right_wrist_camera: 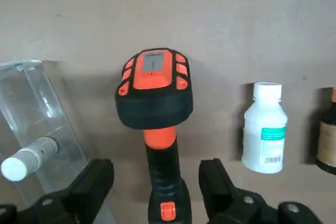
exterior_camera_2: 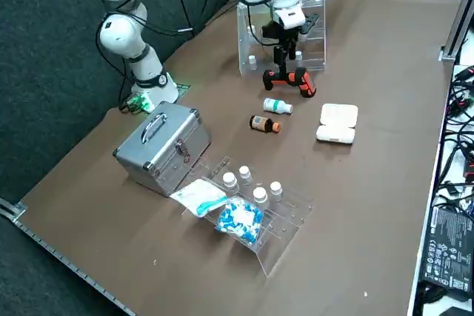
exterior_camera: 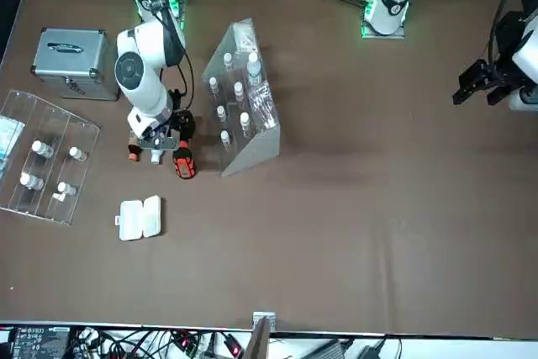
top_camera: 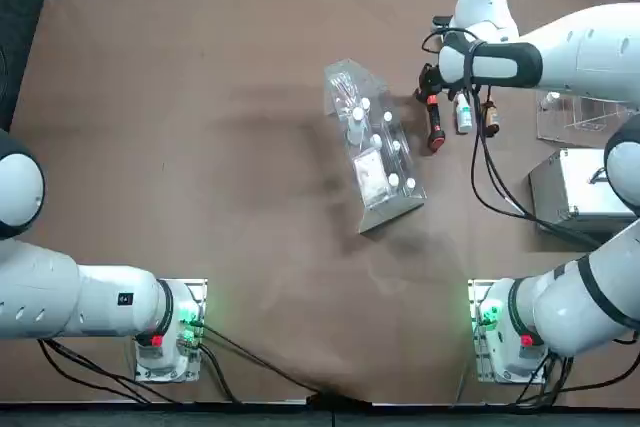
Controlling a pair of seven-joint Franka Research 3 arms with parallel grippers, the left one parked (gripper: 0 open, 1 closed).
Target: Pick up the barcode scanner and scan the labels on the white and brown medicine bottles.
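**Q.** Where does the barcode scanner lie relative to the right gripper?

**A.** It lies on the table, display facing up. Its handle runs between the two fingers, with the broad head beyond the fingertips in the wrist view. The long axis points roughly from the robot's side of the table towards the far side, head farthest away.

**Q.** What is the state of the jaws?

**A.** They are spread, one on each side of the handle, with a visible gap on either flank; nothing is pinched. The handle appears somewhat nearer the finger on the bottles' side. The height of the fingertips above the table cannot be judged exactly.

**Q.** Which step does this arrangement suggest?

**A.** Probably the grasp. The jaws straddle the handle across its narrow width, so the coming move likely calls for a small centring shift, any remaining descent, then closure. An off-centre closure could push or twist the scanner.

**Q.** Where are the labels to be scanned?

**A.** The white bottle lies just beside the scanner, on the robot's right; the brown bottle lies beyond it. The clear rack is on the scanner's other side, so it may limit sideways clearance.
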